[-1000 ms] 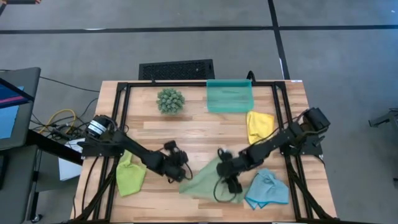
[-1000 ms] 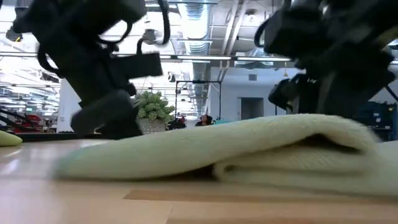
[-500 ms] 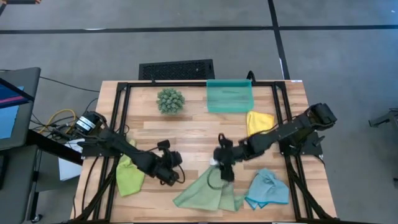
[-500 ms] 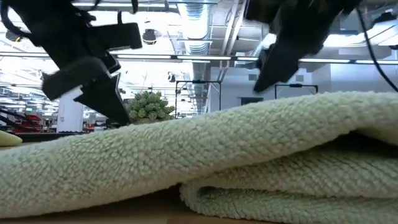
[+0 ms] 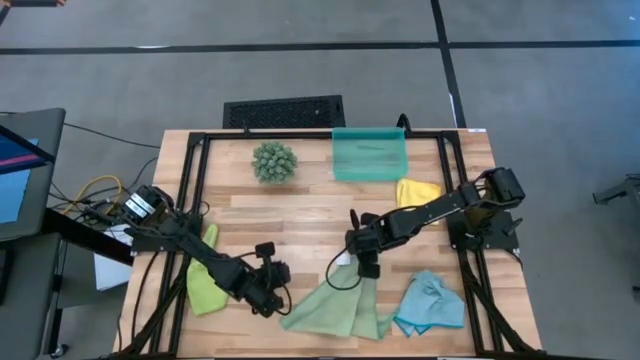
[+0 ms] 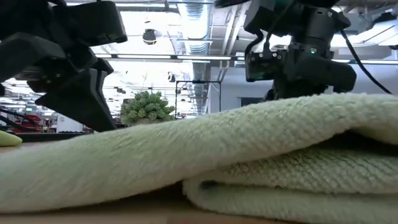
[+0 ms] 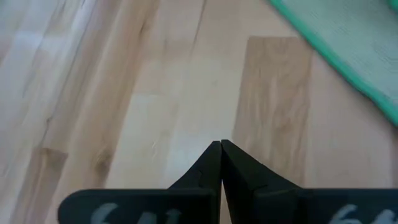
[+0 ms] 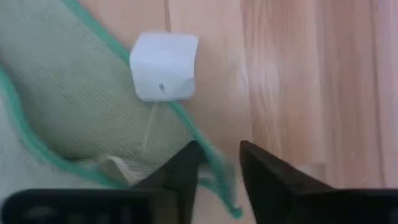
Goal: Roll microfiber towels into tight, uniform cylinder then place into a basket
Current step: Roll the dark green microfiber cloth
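Note:
The sage green towel (image 5: 340, 308) lies loosely folded near the table's front edge and fills the low view (image 6: 236, 155). Its far corner, with a white tag (image 8: 165, 65), reaches up to my right gripper (image 5: 365, 268), which points steeply down. That gripper (image 8: 221, 168) is open, its fingers standing on either side of the towel's teal-hemmed edge. My left gripper (image 5: 270, 297) is shut, just left of the towel, over bare wood (image 7: 221, 146). The lime towel (image 5: 205, 282), yellow towel (image 5: 415, 192) and light blue towel (image 5: 430, 303) lie crumpled on the table. The basket (image 5: 370, 153) stands at the far edge. My right gripper has the sage towel's hemmed edge (image 8: 214, 163), just below the tagged corner, in the gap between its two fingers, coming from above. Whether the fingers touch the cloth I cannot tell. The towel lies on the table.
A spiky green plant ball (image 5: 274, 160) sits left of the basket. A black slotted grille (image 5: 283, 110) lies beyond the table's far edge. Bare wood stretches across the table's middle between the arms and the basket.
My left gripper has gone toward the table's near edge, staying shut. My right gripper has gone toward the far edge, to the sage towel's far corner, and tipped steeper. The sage towel has slid toward the near edge and now fills the low view.

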Tool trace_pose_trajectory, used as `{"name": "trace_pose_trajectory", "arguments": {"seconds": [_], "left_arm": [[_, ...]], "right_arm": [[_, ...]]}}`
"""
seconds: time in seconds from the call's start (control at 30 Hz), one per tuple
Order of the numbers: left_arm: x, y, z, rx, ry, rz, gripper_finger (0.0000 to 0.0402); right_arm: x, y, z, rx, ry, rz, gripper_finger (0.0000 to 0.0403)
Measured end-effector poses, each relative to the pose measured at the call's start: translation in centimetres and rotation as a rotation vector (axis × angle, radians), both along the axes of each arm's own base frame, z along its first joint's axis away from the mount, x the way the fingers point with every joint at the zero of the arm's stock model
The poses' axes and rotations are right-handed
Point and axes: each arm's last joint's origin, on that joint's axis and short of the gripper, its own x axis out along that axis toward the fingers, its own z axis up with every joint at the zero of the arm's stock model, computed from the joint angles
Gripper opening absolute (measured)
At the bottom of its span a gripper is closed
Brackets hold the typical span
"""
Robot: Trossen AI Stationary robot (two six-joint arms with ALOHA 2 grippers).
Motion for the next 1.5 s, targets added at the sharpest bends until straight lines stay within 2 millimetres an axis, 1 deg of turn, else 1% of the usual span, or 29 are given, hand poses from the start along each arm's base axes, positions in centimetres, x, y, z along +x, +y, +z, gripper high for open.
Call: {"name": "trace_pose_trajectory", "arguments": {"seconds": [0.13, 0.17, 0.2, 0.3, 0.4, 0.5, 0.63, 0.77, 0.87, 0.93, 1.0, 1.07, 1.17, 1.27, 1.37, 1.5], "left_arm": [[0.5, -0.3, 0.3, -0.014, -0.047, -0.032, 0.0000], [0.7, -0.5, 0.4, -0.015, -0.064, -0.045, 0.0000], [0.9, -0.6, 0.5, -0.018, -0.084, -0.062, 0.0000], [1.4, -1.0, 0.9, -0.016, -0.134, -0.116, 0.0000], [1.8, -1.3, 1.3, -0.025, -0.183, -0.145, 0.0000], [2.0, -1.4, 1.5, -0.003, -0.203, -0.166, 0.0006], [2.2, -0.9, 1.6, 0.065, -0.235, -0.116, 0.0040], [2.9, 0.0, 1.6, 0.063, -0.255, -0.061, 0.0099], [3.5, 0.7, 1.3, 0.025, -0.270, -0.010, 0.0148], [4.0, 1.3, 0.8, -0.006, -0.275, 0.035, 0.0175], [3.8, 2.0, 0.4, 0.009, -0.241, 0.091, 0.0195], [3.5, 2.5, 0.2, 0.033, -0.230, 0.156, 0.0206], [2.8, 2.8, 0.0, 0.088, -0.203, 0.203, 0.0209], [2.8, 2.6, -0.2, -0.008, -0.139, 0.154, 0.0206], [3.1, 2.8, -1.1, -0.103, -0.112, 0.105, 0.0199], [2.9, 4.1, -2.5, -0.169, -0.157, 0.101, 0.0189]], "right_arm": [[-0.2, -0.1, 0.3, -0.020, -0.003, 0.004, 0.0029], [-0.2, 0.0, 0.6, -0.038, -0.017, 0.009, 0.0016], [-0.3, 0.1, 0.9, -0.067, -0.032, 0.007, 0.0012], [-0.8, 0.4, 2.5, -0.191, -0.118, -0.035, 0.0020], [-1.7, 0.9, 4.9, -0.292, -0.228, -0.093, 0.0016], [-3.1, 1.8, 7.4, -0.335, -0.348, -0.124, 0.0006], [-5.1, 3.0, 10.6, -0.338, -0.502, -0.156, 0.0013], [-6.6, 4.0, 12.2, -0.320, -0.581, -0.145, 0.0015], [-7.1, 4.6, 12.5, -0.309, -0.598, -0.123, 0.0010], [-7.2, 5.0, 12.3, -0.310, -0.594, -0.107, 0.0009], [-7.4, 5.3, 12.2, -0.313, -0.586, -0.090, 0.0009], [-7.1, 5.7, 11.7, -0.324, -0.576, -0.081, 0.0012], [-7.1, 6.1, 11.0, -0.340, -0.549, -0.058, 0.0016], [-6.9, 6.5, 10.4, -0.351, -0.529, -0.044, 0.0015], [-6.8, 6.7, 10.2, -0.346, -0.531, -0.037, 0.0012], [-7.1, 7.4, 10.4, -0.342, -0.552, -0.001, 0.0013]]}}
